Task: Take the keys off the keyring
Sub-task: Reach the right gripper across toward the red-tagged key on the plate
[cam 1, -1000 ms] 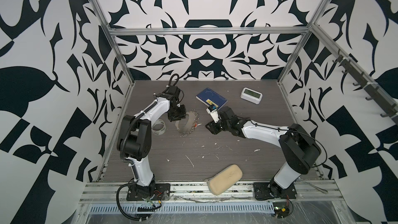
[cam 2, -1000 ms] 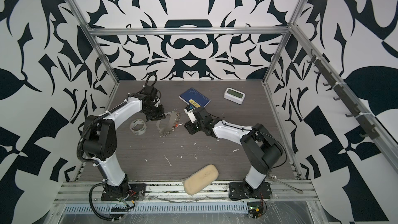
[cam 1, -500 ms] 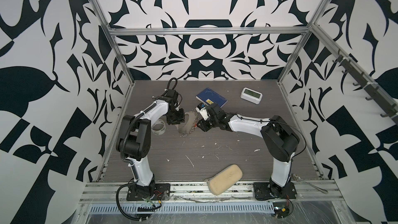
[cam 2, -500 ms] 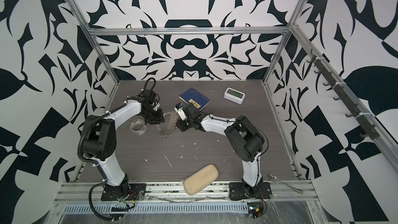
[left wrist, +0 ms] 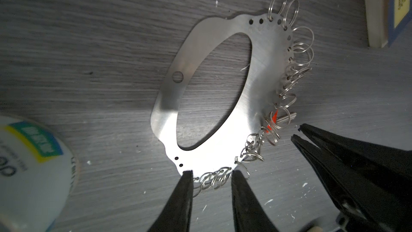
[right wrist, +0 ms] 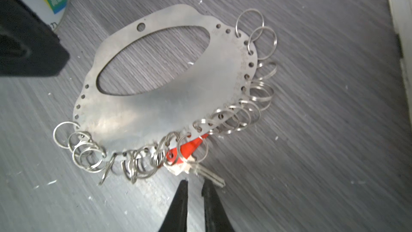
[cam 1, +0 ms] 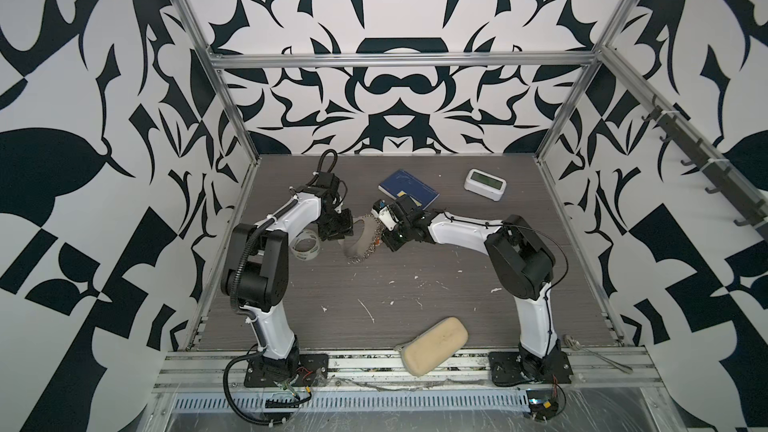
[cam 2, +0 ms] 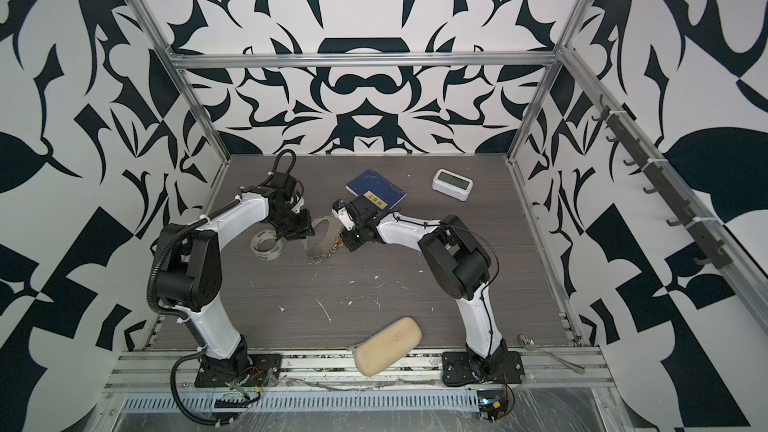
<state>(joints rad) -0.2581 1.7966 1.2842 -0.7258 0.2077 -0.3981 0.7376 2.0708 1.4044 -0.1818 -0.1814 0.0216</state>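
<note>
Right gripper [right wrist: 195, 186] is almost shut on nothing, tips just short of the keys [right wrist: 196, 164], which sit with their red tag at the keyring [right wrist: 178, 90] rim. Left gripper [left wrist: 211, 175] hovers part open, clear of the fringed edge, and is not pinching. If I close here, I grab air or snag a plain split ring [right wrist: 142, 164]. The tape roll [left wrist: 29, 164] crowds my left and the blue book [cam 1: 409, 191] sits behind. There is open table [cam 1: 415, 284] toward my bases.

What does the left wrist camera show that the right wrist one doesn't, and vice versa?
Left wrist only: the tips of the left gripper, parted clear of the ringed edge of the keyring. Right wrist only: the holed end of the red tag. Both: the keyring, part of the keys, the right gripper narrowly parted short of them, the tape roll.
</note>
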